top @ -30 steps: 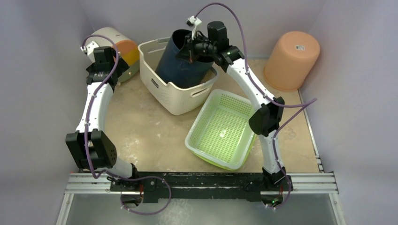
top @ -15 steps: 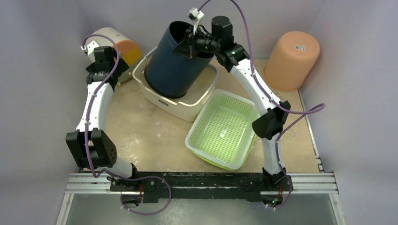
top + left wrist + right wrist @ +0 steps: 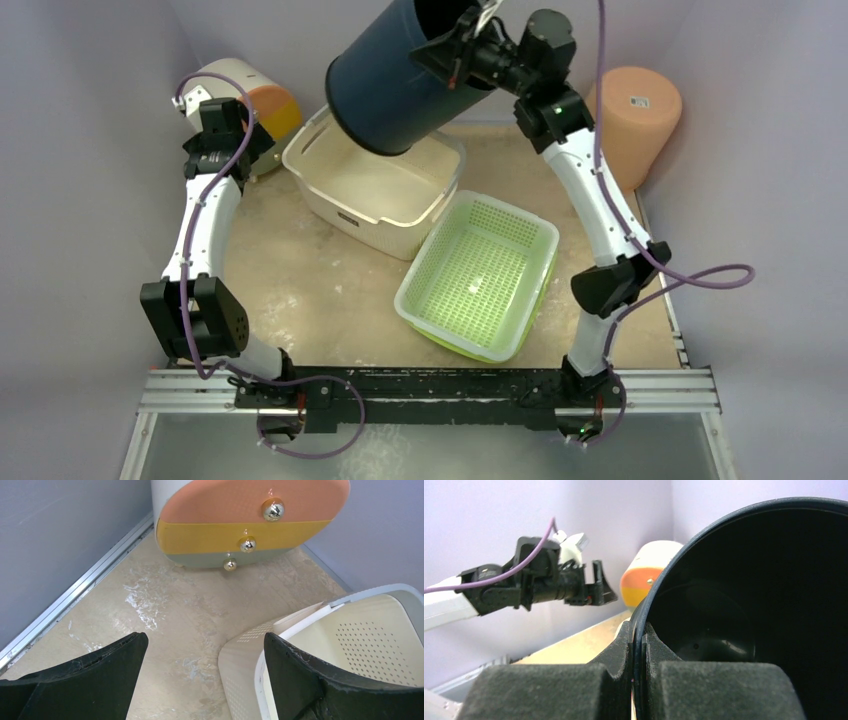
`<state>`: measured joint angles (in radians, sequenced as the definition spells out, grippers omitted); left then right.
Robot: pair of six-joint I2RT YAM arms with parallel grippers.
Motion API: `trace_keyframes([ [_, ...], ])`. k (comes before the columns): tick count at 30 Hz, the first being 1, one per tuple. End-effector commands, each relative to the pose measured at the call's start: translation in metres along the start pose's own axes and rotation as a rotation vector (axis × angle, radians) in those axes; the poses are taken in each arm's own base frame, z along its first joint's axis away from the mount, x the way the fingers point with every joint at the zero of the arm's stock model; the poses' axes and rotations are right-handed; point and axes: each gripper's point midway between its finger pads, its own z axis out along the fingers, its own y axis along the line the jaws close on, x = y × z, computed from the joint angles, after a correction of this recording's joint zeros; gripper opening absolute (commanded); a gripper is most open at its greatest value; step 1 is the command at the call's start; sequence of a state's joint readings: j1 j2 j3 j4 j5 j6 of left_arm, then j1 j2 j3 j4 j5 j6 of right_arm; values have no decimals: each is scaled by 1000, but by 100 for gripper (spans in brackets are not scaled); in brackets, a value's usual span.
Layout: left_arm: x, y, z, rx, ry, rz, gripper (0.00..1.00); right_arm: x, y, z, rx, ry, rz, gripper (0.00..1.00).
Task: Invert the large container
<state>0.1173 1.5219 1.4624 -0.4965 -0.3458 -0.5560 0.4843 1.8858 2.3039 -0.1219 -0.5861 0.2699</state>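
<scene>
Navy bin (image 3: 400, 85) has risen clear of the large container (image 3: 340, 205), its rim pinched by the right tool (image 3: 639, 650), while the container sits upright below that tool and just beside the spread left tool (image 3: 202, 647); clearing step, so next park the bin aside, then grip the container rim and flip.

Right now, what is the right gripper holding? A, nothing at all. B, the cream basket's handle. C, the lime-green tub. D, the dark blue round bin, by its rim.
D: the right gripper is shut on the rim of the dark blue bin, which hangs tilted in the air over the cream basket.
</scene>
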Motion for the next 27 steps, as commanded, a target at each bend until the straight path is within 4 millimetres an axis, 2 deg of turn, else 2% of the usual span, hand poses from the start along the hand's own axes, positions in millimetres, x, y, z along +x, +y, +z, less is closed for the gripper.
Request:
trace_keyframes([
  [1,-24,-5,-10,18,-64,-1,88,-119,-6,-52,17,-358,-202,0],
  [6,-24,-5,-10,17,-63,-1,88,-109,-39,-76,-45,-356,-92,0],
  [8,-25,-5,-10,16,-66,0,88,-95,-55,-84,-77,-335,-13,0],
  [14,-27,-4,-12,11,-71,3,88,-62,-80,-102,-169,-321,149,0],
  [17,-28,-4,-13,10,-73,2,88,-47,-90,-107,-191,-307,193,0],
  [21,-28,-2,-14,2,-75,3,88,-24,-96,-109,-262,-294,298,0],
  [27,-28,0,-15,-7,-77,7,88,14,-105,-110,-273,-257,432,0],
])
